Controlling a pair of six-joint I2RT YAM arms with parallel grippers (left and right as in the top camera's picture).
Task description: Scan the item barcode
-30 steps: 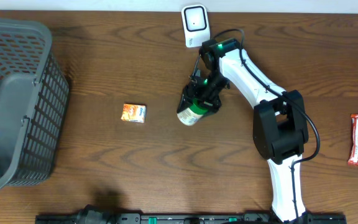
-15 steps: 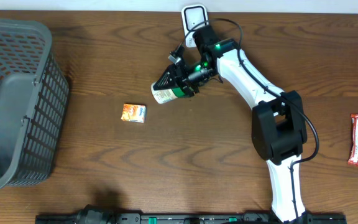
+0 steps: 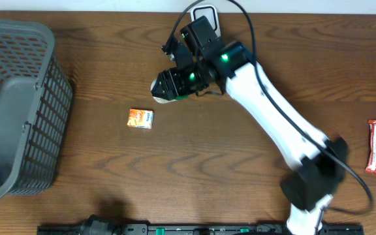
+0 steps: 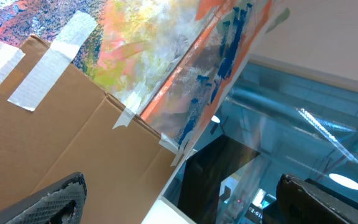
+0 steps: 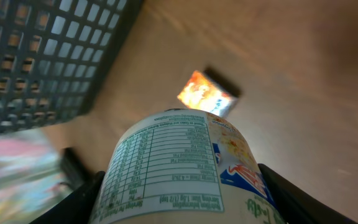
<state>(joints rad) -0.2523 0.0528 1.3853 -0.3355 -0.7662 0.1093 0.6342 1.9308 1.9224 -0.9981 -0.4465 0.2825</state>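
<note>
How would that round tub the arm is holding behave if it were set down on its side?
The tub has a curved wall, so lying sideways it would probably roll. Its printed surface looks smooth, perhaps slippery between the fingers. One pair of fingers carries it alone, so it is probably light.

Soft, even light covers the brown wooden worktop (image 3: pixel 109 170), shadows faint; the white robot arm (image 3: pixel 273 111) smears with motion. At the right wrist, the dark mesh basket (image 5: pixel 36 56) and small orange packet (image 5: pixel 205 93) blur; the white labelled bottle (image 5: pixel 179 168) looks sharper.
</note>
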